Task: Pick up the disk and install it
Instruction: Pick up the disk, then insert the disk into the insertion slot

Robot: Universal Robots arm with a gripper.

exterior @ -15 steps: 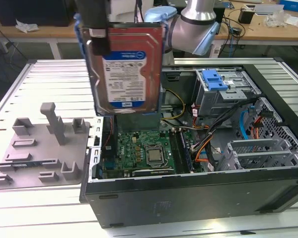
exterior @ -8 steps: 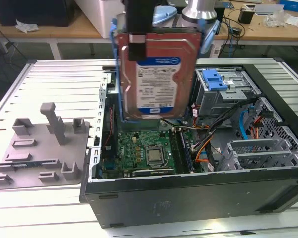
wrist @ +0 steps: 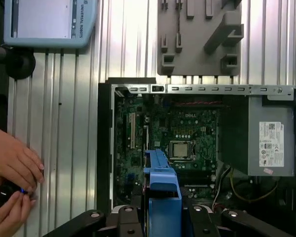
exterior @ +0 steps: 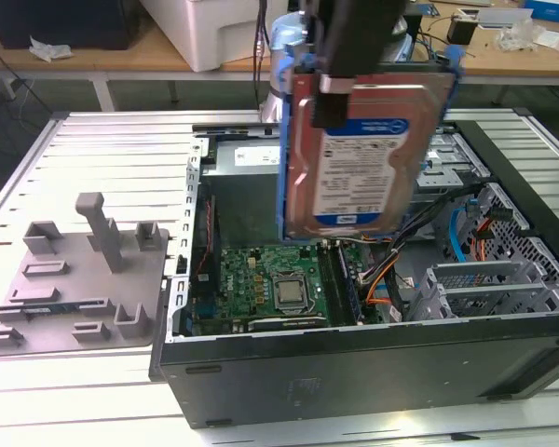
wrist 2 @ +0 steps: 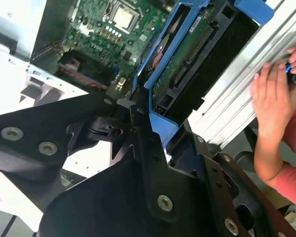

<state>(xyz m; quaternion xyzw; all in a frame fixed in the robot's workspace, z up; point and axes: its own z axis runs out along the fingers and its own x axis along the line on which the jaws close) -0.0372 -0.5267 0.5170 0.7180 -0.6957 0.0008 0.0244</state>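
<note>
The disk (exterior: 354,149), a silver hard drive with a blue-and-white label and a blue rail frame, hangs upright above the open computer case (exterior: 354,363). My gripper (exterior: 335,98) is shut on its upper edge. In the second wrist view the black fingers (wrist 2: 138,126) clamp the blue frame, and the disk's (wrist 2: 185,52) green circuit-board side shows over the motherboard. In the first wrist view the disk's (wrist: 160,180) blue frame sticks out edge-on from the gripper (wrist: 163,217), above the motherboard (wrist: 167,143) near its processor socket.
A grey power supply box (wrist: 271,133) fills one corner of the case; drive cages and cables (exterior: 475,242) sit at the exterior view's right. A grey fixture plate (exterior: 74,279) lies on the exterior view's left. A person's hands (wrist: 12,173) hold a small device beside the case.
</note>
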